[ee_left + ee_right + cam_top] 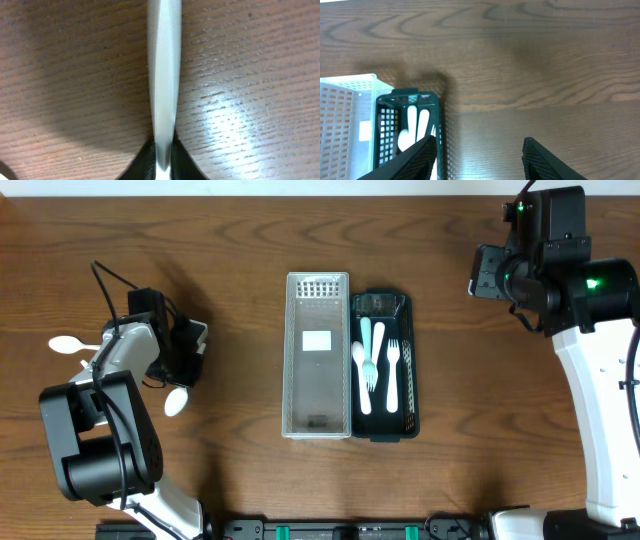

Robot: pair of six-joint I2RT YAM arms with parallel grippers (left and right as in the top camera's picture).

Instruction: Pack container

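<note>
1. Find the left gripper (161, 166) at the left side of the table (240, 270). Its fingers are clamped on the handle of a white spoon (162, 75). In the overhead view the bowl of this spoon points toward the near edge.
2. You cannot tell whether the spoon touches the wood.
3. Note a second white spoon (65, 344) lying loose, farther left.
4. Find the dark green basket (408, 360) at the table centre. It touches the right side of the white basket (317, 395).
5. Check the green basket: it holds the cutlery (378, 365), white pieces and one pale teal piece, laid lengthwise.
6. Find the right gripper (480, 160) at the far right, well apart from the baskets. Its fingers are part open and hold nothing.
</note>
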